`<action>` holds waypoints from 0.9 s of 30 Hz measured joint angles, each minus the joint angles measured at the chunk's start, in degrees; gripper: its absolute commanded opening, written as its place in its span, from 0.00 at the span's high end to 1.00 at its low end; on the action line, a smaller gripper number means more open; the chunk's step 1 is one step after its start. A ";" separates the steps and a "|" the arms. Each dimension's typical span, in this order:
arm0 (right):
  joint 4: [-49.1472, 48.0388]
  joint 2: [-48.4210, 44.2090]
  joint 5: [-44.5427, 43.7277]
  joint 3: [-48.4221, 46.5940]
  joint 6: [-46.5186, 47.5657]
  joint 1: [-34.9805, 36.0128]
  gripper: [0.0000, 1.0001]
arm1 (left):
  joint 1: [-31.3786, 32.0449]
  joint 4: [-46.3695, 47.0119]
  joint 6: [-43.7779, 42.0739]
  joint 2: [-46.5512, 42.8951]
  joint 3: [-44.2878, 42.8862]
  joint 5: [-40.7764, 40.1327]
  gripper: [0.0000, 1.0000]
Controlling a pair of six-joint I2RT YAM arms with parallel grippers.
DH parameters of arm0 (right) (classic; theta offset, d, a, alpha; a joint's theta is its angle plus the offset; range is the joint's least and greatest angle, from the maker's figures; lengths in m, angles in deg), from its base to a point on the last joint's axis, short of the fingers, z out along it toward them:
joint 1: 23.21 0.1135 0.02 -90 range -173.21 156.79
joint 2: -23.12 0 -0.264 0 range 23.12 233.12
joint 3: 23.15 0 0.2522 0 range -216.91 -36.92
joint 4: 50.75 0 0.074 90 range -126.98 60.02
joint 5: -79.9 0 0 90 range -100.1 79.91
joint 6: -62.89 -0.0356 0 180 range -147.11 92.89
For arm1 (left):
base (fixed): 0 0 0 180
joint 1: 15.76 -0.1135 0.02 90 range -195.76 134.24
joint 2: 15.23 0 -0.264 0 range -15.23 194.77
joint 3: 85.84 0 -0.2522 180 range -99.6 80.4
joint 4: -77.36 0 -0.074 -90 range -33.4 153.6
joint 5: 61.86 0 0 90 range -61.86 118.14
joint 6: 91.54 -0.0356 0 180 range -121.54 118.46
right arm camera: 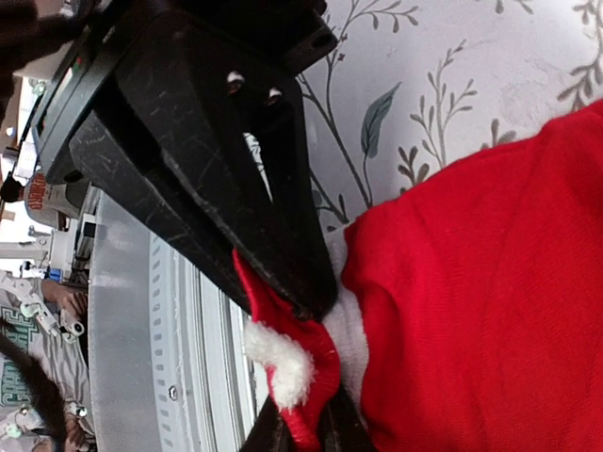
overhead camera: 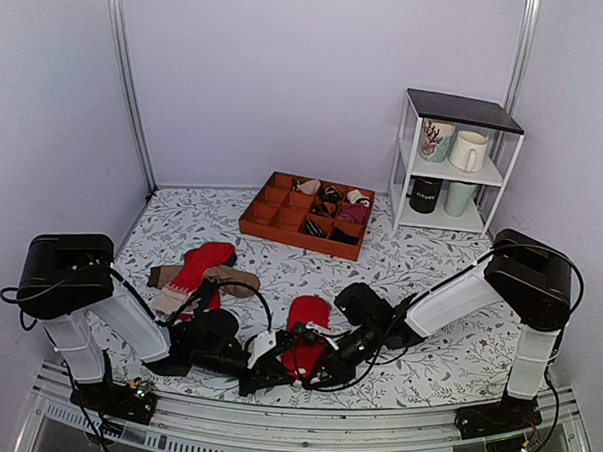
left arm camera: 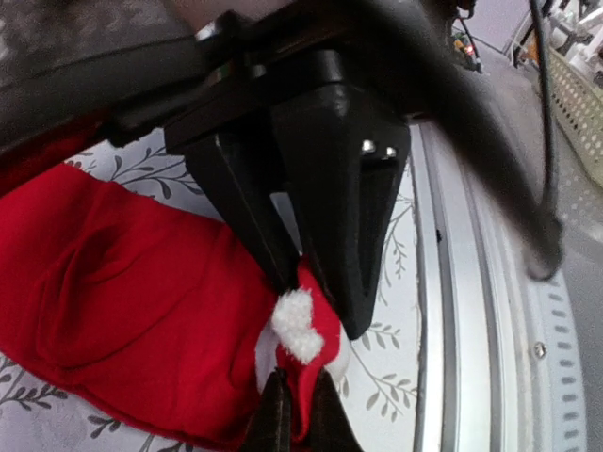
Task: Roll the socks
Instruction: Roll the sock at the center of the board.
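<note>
From above, an orange compartment tray point(overhead camera: 291, 238) at the back of the floral surface point(overhead camera: 427, 342) holds rolled sock bundles point(overhead camera: 350, 213) in its right-hand cells, too small to count with certainty. Beside it, a white shelf rack point(overhead camera: 462, 110) carries four mugs: a floral mug point(overhead camera: 435, 140) and a white mug point(overhead camera: 469, 150) above, a black mug point(overhead camera: 424, 194) and a pale green mug point(overhead camera: 460, 198) below. One loose heap of red, brown and beige socks point(overhead camera: 201, 274) lies at the left. The red socks point(overhead camera: 308, 314) lie flat near the front edge between the two arms, whose wrists and cables hide the near end. In the left wrist view, the left jaws are clenched on the red socks' small red tip with one white pom-pom point(left arm camera: 297, 325); their ends are cut off at the bottom edge. In the right wrist view, the right jaws are slightly open at that same tip, with the pom-pom just above them, and the red body runs out of frame to the right.
</note>
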 measured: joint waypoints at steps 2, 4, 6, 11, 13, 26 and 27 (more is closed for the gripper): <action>-0.24 -1.79 -1.29 1.29 0.66 0.00 0.77 | -0.61 -2.05 2.75 0.00 -1.20 1.20 1.00; -0.57 -4.44 -3.58 3.17 1.33 0.04 0.74 | -0.81 -4.72 5.42 0.04 -2.82 2.08 1.00; -1.31 -8.70 -6.99 6.43 2.62 0.22 0.69 | -0.90 -7.82 8.37 0.04 -4.59 2.97 1.00; -5.95 -20.94 -16.79 16.85 7.93 1.01 0.58 | -1.53 -11.47 13.35 -0.04 -5.79 4.74 1.00; -8.17 -25.51 -20.65 20.28 11.32 2.16 0.57 | -2.01 -12.46 14.97 -0.04 -6.25 5.66 1.00; -13.94 -21.77 -33.83 17.92 26.10 10.80 0.58 | -3.28 -13.27 19.26 2.08 -8.15 11.02 1.00; -14.05 -21.24 -34.12 17.62 26.49 10.86 0.58 | -3.28 -13.27 19.32 2.08 -8.15 11.10 1.00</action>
